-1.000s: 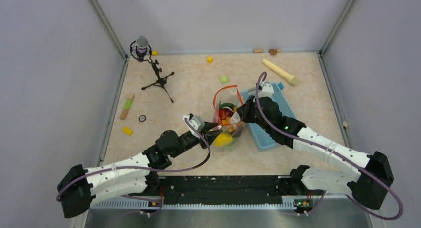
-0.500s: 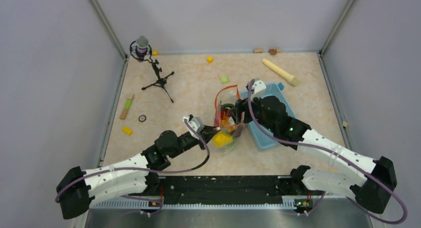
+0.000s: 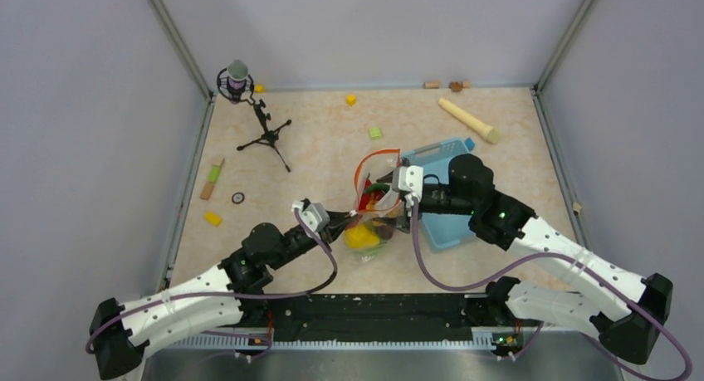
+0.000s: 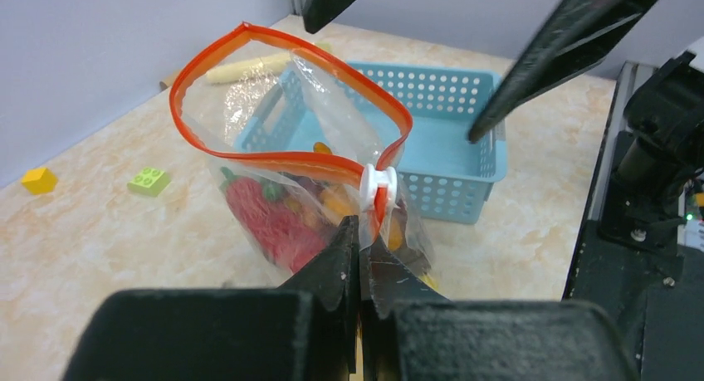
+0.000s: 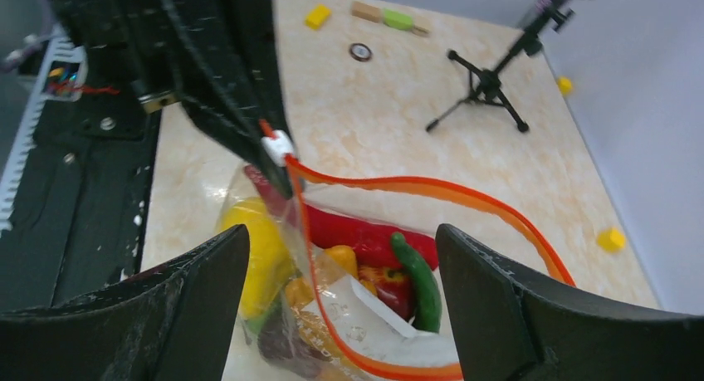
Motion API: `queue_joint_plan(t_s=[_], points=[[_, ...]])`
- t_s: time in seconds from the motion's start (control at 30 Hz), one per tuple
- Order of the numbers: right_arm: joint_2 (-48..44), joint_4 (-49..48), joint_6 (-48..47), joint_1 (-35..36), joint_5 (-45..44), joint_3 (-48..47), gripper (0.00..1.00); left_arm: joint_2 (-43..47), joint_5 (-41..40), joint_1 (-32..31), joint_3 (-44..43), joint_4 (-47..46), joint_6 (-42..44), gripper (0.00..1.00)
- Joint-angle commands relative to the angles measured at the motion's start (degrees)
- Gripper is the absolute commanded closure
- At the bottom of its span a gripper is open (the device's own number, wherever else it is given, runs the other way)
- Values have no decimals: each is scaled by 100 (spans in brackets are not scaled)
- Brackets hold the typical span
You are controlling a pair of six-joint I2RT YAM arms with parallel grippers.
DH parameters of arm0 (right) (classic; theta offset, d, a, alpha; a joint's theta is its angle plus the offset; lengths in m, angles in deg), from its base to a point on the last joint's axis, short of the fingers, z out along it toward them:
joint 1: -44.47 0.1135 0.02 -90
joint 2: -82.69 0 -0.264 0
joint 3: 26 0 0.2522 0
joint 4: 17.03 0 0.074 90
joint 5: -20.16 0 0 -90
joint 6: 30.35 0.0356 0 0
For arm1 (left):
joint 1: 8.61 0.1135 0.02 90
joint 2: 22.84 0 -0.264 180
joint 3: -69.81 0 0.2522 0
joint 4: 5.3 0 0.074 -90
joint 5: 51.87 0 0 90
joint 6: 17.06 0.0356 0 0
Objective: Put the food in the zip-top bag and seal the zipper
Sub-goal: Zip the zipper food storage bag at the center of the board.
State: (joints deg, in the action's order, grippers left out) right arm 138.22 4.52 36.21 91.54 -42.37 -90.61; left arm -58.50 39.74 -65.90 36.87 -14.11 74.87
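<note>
Marble-look tabletop (image 3: 315, 148): left gripper (image 4: 362, 256) pinched shut on zip-top bag (image 4: 224, 107) below zipper slider (image 4: 375, 184), right gripper (image 5: 340, 256) spread open above the mouth; a slipping pinch may spill toy food (image 4: 266, 215).

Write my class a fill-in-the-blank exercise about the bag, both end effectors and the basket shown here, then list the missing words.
The zipper of the zip-top bag is ___, its strip forming a wide loop.
The left end effector is shut on the bag just below the white ___.
The right end effector, fingers apart at the bag's mouth, holds ___.
The mesh basket behind the bag is coloured ___.
Missing words: open; slider; nothing; light blue.
</note>
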Motion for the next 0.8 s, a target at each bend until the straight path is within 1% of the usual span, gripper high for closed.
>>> queue_joint_plan(t_s=[0.0,0.13,0.43,0.6,0.77], points=[[-75,378,-1283,-39,1757,-383,18,147,14,14,-376,245,403,100],[205,483,-1213,-39,2316,-720,20,128,211,9,-478,426,531,100],[839,531,-1052,-9,2750,-1082,30,-39,257,8,-558,477,496,100],[1037,542,-1051,83,2732,-1130,38,-94,174,9,-586,514,431,100],[1242,517,-1050,172,2576,-1211,43,-106,294,8,-583,543,452,100]])
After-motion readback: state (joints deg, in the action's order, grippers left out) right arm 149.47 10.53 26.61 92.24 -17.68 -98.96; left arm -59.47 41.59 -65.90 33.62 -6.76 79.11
